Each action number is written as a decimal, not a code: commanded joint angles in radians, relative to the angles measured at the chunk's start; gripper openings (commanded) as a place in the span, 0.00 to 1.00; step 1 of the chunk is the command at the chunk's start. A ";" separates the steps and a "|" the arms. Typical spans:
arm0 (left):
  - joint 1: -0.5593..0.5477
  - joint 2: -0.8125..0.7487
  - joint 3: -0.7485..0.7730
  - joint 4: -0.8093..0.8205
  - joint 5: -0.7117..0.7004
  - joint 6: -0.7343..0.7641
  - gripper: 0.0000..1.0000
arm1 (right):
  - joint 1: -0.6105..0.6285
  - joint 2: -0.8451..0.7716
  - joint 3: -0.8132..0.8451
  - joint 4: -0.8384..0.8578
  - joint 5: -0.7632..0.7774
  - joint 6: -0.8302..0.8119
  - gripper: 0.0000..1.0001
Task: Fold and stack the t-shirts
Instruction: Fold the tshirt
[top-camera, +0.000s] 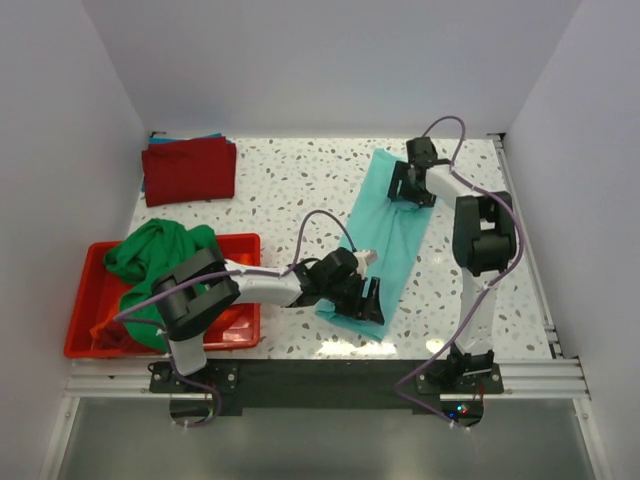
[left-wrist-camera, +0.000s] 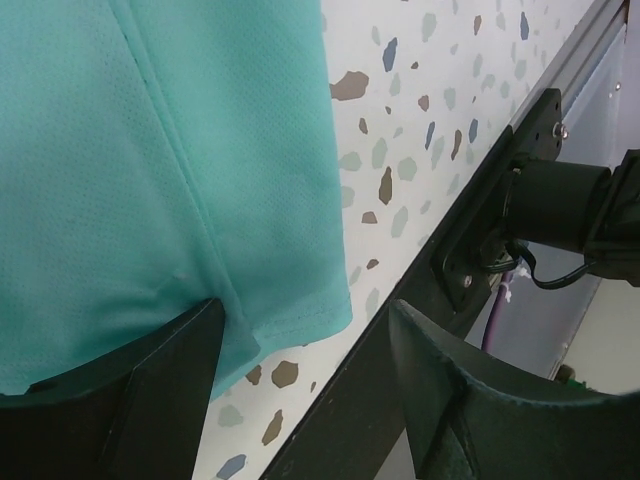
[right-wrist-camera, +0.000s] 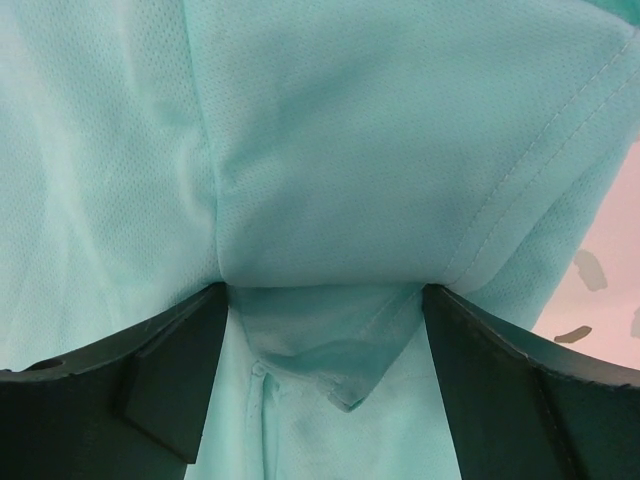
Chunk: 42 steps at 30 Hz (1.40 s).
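Grippers: left gripper (top-camera: 361, 298) stands part open, one finger over the near hem corner of the teal t-shirt (top-camera: 392, 230), the other over the table's edge, nothing clamped; right gripper (top-camera: 413, 190) is wide open, set down on the far end of the same shirt with cloth puckered between its fingers.
Edges: the shirt's near end lies just beside the near edge of the table (top-camera: 290, 180), close to the metal rail (top-camera: 330, 372); its far end is near the back right corner.
Open room: bare speckled table lies left of the teal strip as far as the dark red t-shirt (top-camera: 190, 172), and a narrower bare band lies on its right.
Teal shirt: folded lengthwise into a long narrow strip that runs diagonally, flat, fine mesh weave, stitched hem showing.
Other shirts: the dark red one is folded at the far left on a blue t-shirt (top-camera: 175, 138), of which only an edge shows; the green t-shirt (top-camera: 155, 250) is heaped loose in the red bin (top-camera: 240, 243) over an orange t-shirt (top-camera: 108, 325).
Count: two grippers, five shirts, one bin.
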 joint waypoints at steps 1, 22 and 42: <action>-0.011 0.000 0.062 -0.017 -0.018 0.027 0.72 | 0.015 -0.074 -0.043 0.014 -0.103 -0.017 0.83; 0.005 -0.369 -0.007 -0.477 -0.405 0.306 0.80 | 0.220 -0.930 -0.625 -0.271 -0.073 0.208 0.81; -0.020 -0.515 -0.265 -0.397 -0.423 0.242 0.80 | 0.688 -0.995 -1.000 -0.297 -0.068 0.688 0.65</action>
